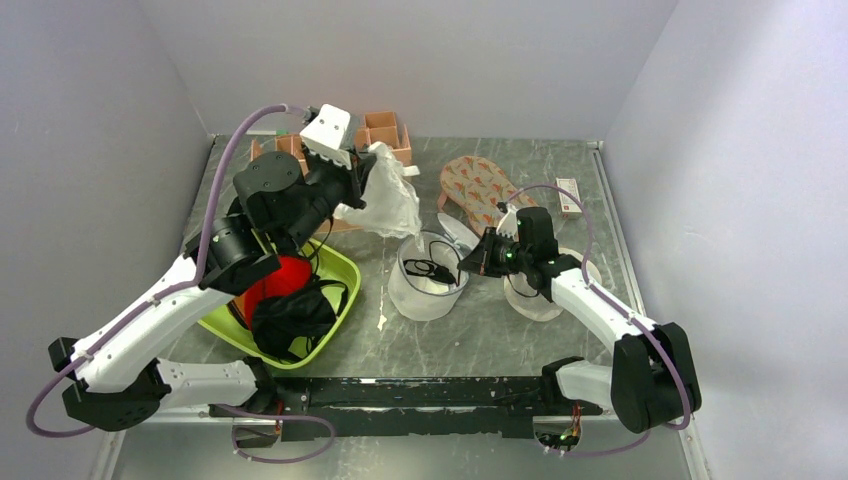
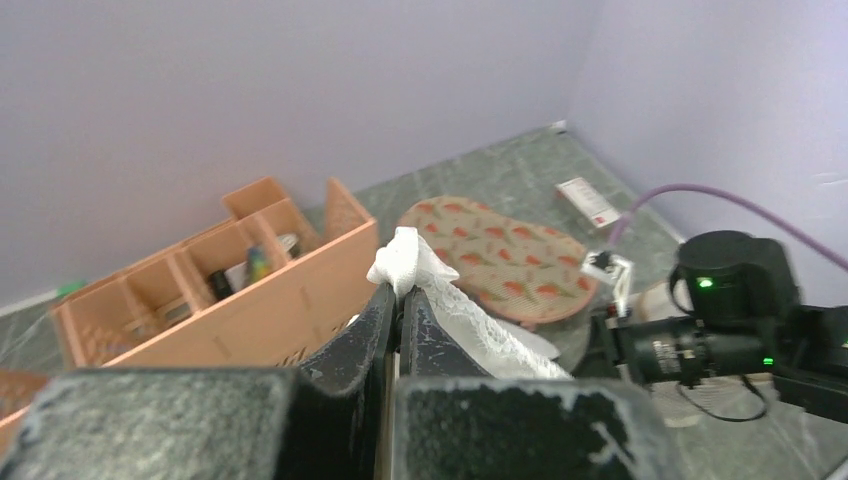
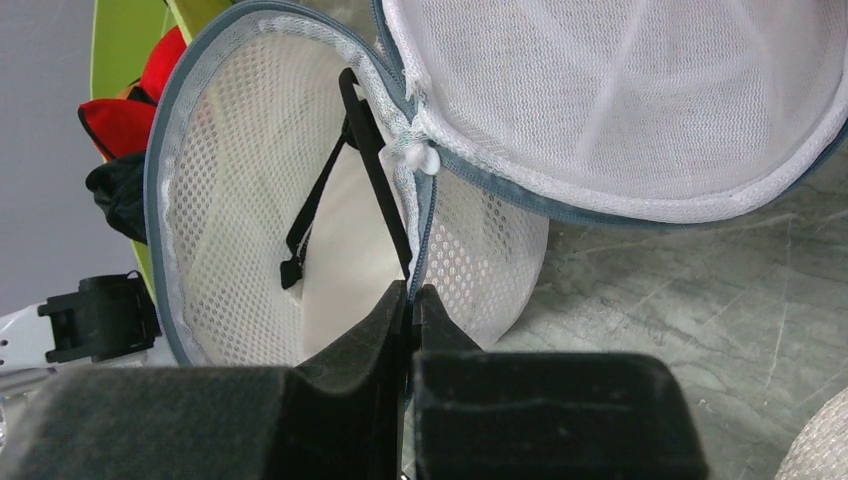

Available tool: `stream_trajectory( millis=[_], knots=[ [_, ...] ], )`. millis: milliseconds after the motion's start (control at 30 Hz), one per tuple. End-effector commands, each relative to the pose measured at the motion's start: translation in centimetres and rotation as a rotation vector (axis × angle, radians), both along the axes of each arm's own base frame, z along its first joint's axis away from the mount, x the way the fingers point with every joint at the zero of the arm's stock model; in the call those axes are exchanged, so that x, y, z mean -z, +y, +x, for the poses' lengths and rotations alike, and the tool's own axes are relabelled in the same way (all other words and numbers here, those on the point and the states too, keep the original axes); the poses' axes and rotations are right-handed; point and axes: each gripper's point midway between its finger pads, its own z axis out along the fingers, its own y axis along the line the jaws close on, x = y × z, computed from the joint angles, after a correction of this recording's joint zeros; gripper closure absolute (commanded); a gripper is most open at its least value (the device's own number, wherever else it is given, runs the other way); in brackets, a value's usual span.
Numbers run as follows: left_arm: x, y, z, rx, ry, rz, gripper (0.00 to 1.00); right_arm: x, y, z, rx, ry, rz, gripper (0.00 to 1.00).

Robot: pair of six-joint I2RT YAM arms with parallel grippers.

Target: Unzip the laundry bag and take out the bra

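Removal step - the zip is open and the lid flapped back. The right gripper (image 3: 410, 293) is clamped on the laundry bag (image 1: 425, 297) rim at 3 o'clock. The left gripper (image 2: 398, 290) pinches a white lacy cloth, held up toward 11 o'clock, clear of the bag. The next move likely calls for a carry to the green tub.

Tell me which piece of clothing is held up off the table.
The white lacy cloth, pinched in the left gripper above the mesh bag. The red one and the black one lie in the green tub.

Left hand (image 2: 397, 292) (raised) and right hand (image 3: 411, 292) clamped.
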Motion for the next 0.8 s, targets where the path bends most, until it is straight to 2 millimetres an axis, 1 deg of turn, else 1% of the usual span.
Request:
stream_trajectory(
  millis=[0, 100, 133, 167, 267, 333, 433, 467, 567, 633, 767],
  knots=[
    [3.0, 4.3, 0.9, -0.215, 0.064, 0.080, 0.93, -0.5, 0.6, 0.4, -0.021, -0.020, 0.025, 1.00],
    [5.3, 6.5, 0.8, -0.312, 0.103, 0.127, 0.93, -0.5, 0.7, 0.5, -0.023, -0.020, 0.025, 1.00],
    [6.2, 7.4, 0.8, -0.349, 0.113, 0.164, 0.93, -0.4, 0.6, 0.6, -0.024, -0.020, 0.023, 1.00],
    [7.7, 8.4, 0.9, -0.401, 0.132, 0.204, 0.93, -0.3, 0.7, 0.6, -0.026, -0.018, 0.021, 1.00],
    [10.8, 11.4, 0.8, -0.526, 0.198, 0.267, 0.93, -0.2, 0.8, 0.7, -0.033, -0.015, 0.018, 1.00],
    [12.7, 12.8, 0.7, -0.567, 0.251, 0.271, 0.93, -0.1, 0.8, 0.7, -0.032, -0.012, 0.018, 1.00],
    [15.0, 15.2, 0.6, -0.618, 0.328, 0.241, 0.93, 0.1, 0.8, 0.7, -0.030, -0.008, 0.022, 1.00],
    [15.6, 15.9, 0.5, -0.647, 0.357, 0.206, 0.93, 0.1, 0.8, 0.7, -0.030, -0.008, 0.024, 1.00],
    [17.3, 18.4, -0.2, -0.743, 0.425, 0.184, 0.93, 0.2, 0.9, 0.7, -0.033, -0.002, 0.026, 1.00],
    [18.0, 19.1, -0.4, -0.767, 0.460, 0.184, 0.93, 0.3, 0.9, 0.7, -0.034, -0.001, 0.024, 1.00],
    [19.7, 19.3, -1.0, -0.780, 0.543, 0.182, 0.93, 0.3, 0.9, 0.8, -0.036, 0.000, 0.020, 1.00]
  ],
)
